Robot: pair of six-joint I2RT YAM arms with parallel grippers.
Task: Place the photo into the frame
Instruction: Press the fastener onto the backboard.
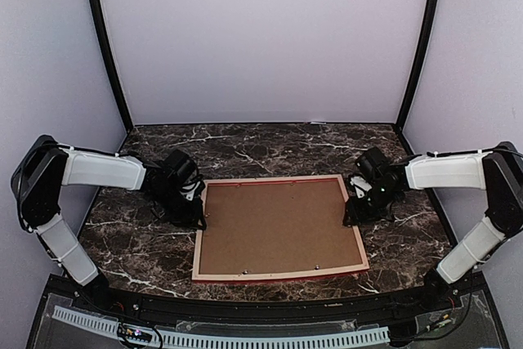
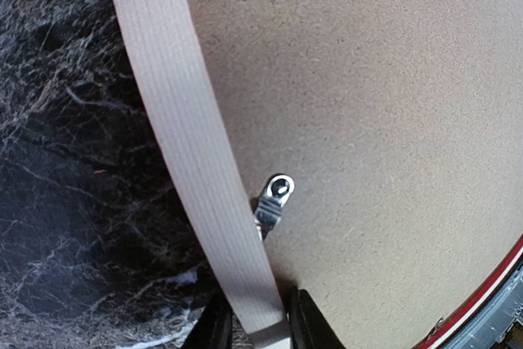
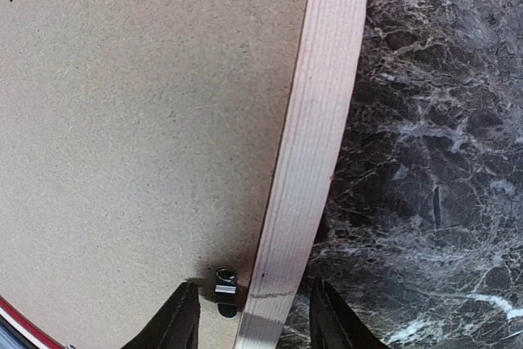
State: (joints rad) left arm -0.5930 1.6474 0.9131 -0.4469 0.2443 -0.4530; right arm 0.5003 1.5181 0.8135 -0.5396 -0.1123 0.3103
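While the frame (image 1: 280, 272) lies face-down on the table (image 1: 409, 234), pale wood back up, red edge showing, a brown board (image 1: 278, 226) filling it, the left gripper (image 2: 260, 316) pinches its left rail and the right gripper (image 3: 252, 304) straddles the right rail, jaws apart.

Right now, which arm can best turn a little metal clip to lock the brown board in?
Probably right. The right claw straddles the frame rail, open, with a clip just between its fingers. The left claw looks pinched on the rail, its clip further ahead.
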